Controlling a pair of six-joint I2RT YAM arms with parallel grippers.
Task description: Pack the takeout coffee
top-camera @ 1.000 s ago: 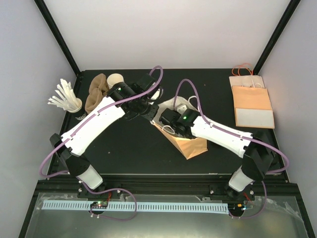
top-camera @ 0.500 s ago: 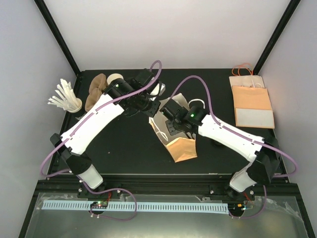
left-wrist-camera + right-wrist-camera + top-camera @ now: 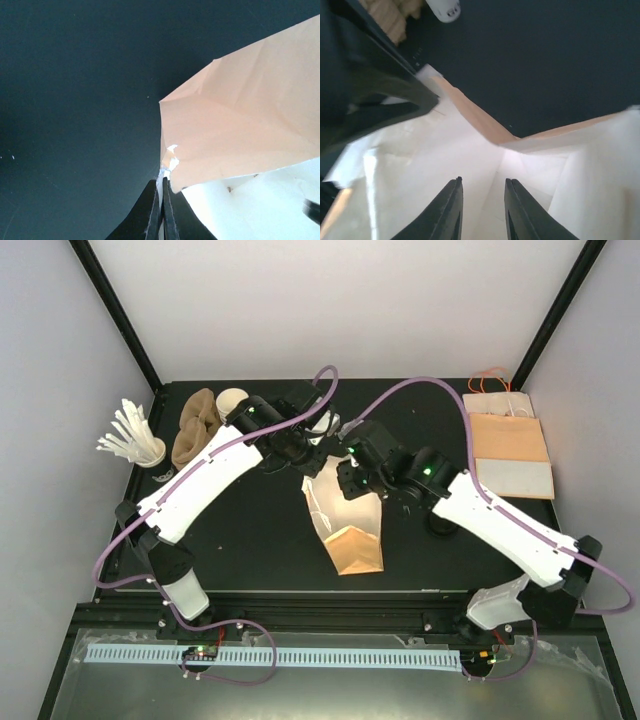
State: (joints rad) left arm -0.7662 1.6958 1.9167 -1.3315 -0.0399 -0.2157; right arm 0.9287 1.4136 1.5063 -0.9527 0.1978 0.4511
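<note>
Two grippers are used to open the bag [image 3: 345, 535]: left gripper [image 3: 161, 184] clamped on its rim, right gripper [image 3: 481, 182] parted, empty, inside; wider spreading seems needed next.

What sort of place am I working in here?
Probably a lab booth staged for coffee packing: white walls around a black table, brown paper bags, a cup of white stirrers.

Both arms reach inward, left tool [image 3: 160, 187] pinched closed, right tool [image 3: 483, 181] slightly parted.
</note>
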